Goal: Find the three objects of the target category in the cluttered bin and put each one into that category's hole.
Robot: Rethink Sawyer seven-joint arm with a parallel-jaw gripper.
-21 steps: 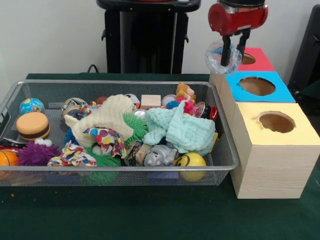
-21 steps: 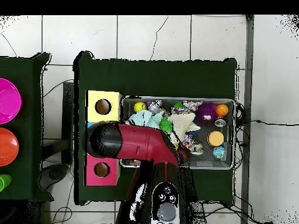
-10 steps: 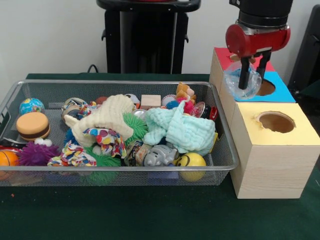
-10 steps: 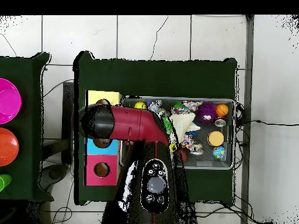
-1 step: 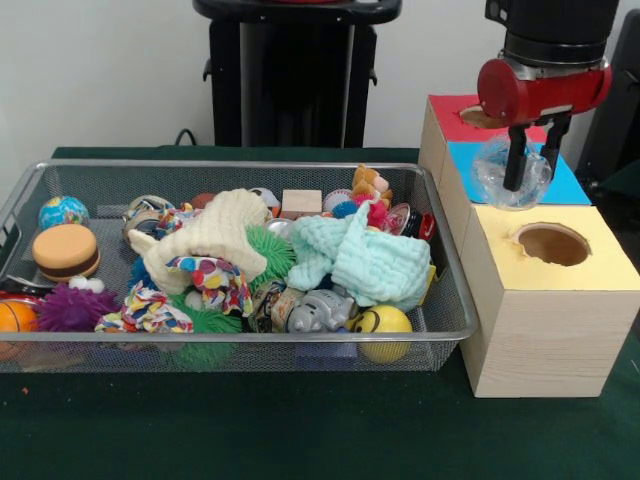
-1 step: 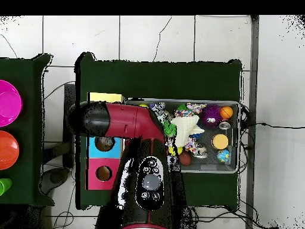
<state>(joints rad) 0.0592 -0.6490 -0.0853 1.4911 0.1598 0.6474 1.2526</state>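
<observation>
- Front view shows the gripper (image 5: 530, 160) pinching a clear plastic ball (image 5: 510, 172) with its two black fingers, one on each side of it.
- The ball hangs over the blue box (image 5: 565, 185), hiding that box's hole, at about 11 o'clock from the hole in the yellow box (image 5: 552, 243).
- Behind the blue box, at its 12 o'clock, stands the red box (image 5: 455, 118); the three boxes form one row just beside the bin (image 5: 240, 335), at the bin's 3 o'clock.
- The wire bin holds a heap of toys: a light green cloth (image 5: 365, 255) near the right end, with a cream knitted cloth (image 5: 215, 235) at its 9 o'clock.
- A yellow smiley ball (image 5: 383, 322) lies at 6 o'clock from the green cloth, with a small grey robot toy (image 5: 318, 310) just beside it.
- A toy burger (image 5: 65, 250) sits at the bin's 9 o'clock side, with a purple spiky ball (image 5: 68, 308) and an orange ball (image 5: 15, 318) near its 6 o'clock.
- Overhead view shows the red arm (image 6: 122, 122) covering the row of boxes, with parts of the yellow, blue and red boxes showing; the gripper itself is hidden below it.
</observation>
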